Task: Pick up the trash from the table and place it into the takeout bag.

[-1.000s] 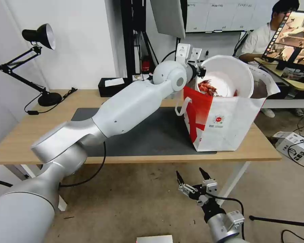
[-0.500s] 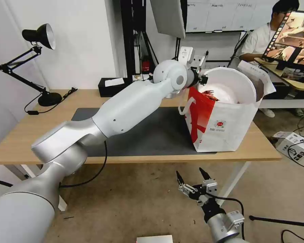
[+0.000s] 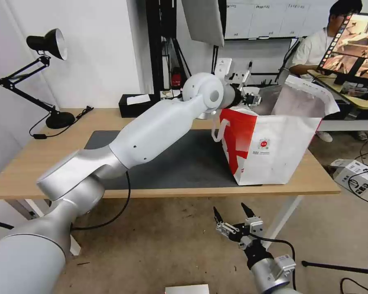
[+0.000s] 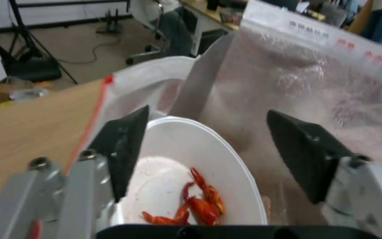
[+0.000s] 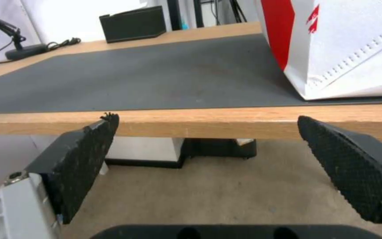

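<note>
The takeout bag (image 3: 274, 151) stands open on the right end of the table (image 3: 28, 163), partly on the dark mat (image 3: 184, 163). My left gripper (image 3: 251, 99) hovers over the bag's left side. In the left wrist view, the left gripper (image 4: 207, 111) is open above the white bowl (image 4: 177, 146). The bowl lies inside the foil lining (image 4: 323, 83) and holds red crayfish shells (image 4: 202, 202). My right gripper (image 3: 229, 209) hangs open below the table's front edge, with nothing between its fingers (image 5: 85, 156).
A black tissue box (image 3: 137, 105) sits at the table's back edge, and a black desk lamp (image 3: 49, 45) stands at the back left. White boxes and cables (image 3: 355, 171) lie on the floor to the right. A person sits at another desk behind.
The bowl, held tilted over the bag's mouth a second ago, has sunk down inside the bag. The left gripper has let go of it. The right arm has not moved.
</note>
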### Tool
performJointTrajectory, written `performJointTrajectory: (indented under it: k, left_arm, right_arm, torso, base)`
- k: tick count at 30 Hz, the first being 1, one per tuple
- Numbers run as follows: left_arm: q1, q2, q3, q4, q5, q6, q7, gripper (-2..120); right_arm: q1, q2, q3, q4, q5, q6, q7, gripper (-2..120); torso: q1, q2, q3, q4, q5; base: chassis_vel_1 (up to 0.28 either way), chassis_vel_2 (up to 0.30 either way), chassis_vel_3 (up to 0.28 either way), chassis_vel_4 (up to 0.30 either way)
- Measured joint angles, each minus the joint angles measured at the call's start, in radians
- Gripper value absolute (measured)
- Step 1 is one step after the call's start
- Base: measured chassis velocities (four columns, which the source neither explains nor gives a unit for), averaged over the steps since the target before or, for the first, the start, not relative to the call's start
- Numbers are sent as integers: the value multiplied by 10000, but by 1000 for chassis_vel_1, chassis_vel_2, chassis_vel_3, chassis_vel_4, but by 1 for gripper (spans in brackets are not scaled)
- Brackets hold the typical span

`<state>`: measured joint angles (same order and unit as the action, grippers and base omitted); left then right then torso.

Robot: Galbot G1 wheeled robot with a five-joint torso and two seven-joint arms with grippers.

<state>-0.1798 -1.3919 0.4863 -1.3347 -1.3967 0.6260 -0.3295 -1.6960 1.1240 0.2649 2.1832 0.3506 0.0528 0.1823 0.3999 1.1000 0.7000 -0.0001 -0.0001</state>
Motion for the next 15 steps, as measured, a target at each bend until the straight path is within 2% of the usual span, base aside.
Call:
performJointTrajectory:
  k: [1, 2, 5, 6, 8, 9, 11, 12, 14, 15]
  left_arm:
    - [0, 0, 0, 0, 0, 0, 0, 77]
    - [-1, 175, -10, -170, -75, -117, -3, 82]
    - [-34, 1129, -75, -1007, -535, -439, -141, 96]
    - [-34, 1129, -75, -1007, -535, -439, -141, 96]
    - [-11, 1940, -240, -1547, -815, -288, -250, 99]
    - [-11, 1940, -240, -1547, -815, -288, -250, 99]
    - [148, 2588, -455, -1979, -1052, -75, -392, 100]
    - [148, 2588, -455, -1979, -1052, -75, -392, 100]
    - [457, 3140, -700, -2414, -1228, -25, -507, 100]
    - [457, 3140, -700, -2414, -1228, -25, -507, 100]
  right_arm:
    - [0, 0, 0, 0, 0, 0, 0, 100]
    - [0, 0, 0, 0, 0, 0, 0, 100]
    - [0, 0, 0, 0, 0, 0, 0, 100]
    - [0, 0, 0, 0, 0, 0, 0, 100]
    - [0, 1, 0, -1, 0, 0, 0, 100]
    - [0, 1, 0, -1, 0, 0, 0, 100]
    - [0, 0, 0, -1, 0, 0, 1, 100]
    - [0, 0, 0, -1, 0, 0, 1, 100]
    - [0, 0, 0, 0, 0, 0, 0, 100]
    - [0, 0, 0, 0, 0, 0, 0, 100]
  torso:
    - [0, 0, 0, 0, 0]
    - [0, 0, 0, 1, 0]
    - [0, 0, 0, 0, -1]
    - [0, 0, 0, 0, -1]
    - [0, 0, 0, 2, -2]
    - [0, 0, 0, 2, -2]
    - [0, 0, 0, 6, -4]
    - [0, 0, 0, 6, -4]
    - [0, 0, 0, 3, -3]
    - [0, 0, 0, 3, -3]
  base:
    - [0, 0, 0, 0]
    - [0, 0, 0, 0]
    - [0, 0, 0, 0]
    - [0, 0, 0, 0]
    - [0, 0, 0, 0]
    - [0, 0, 0, 0]
    - [0, 0, 0, 0]
    - [0, 0, 0, 0]
    - [0, 0, 0, 0]
    - [0, 0, 0, 0]
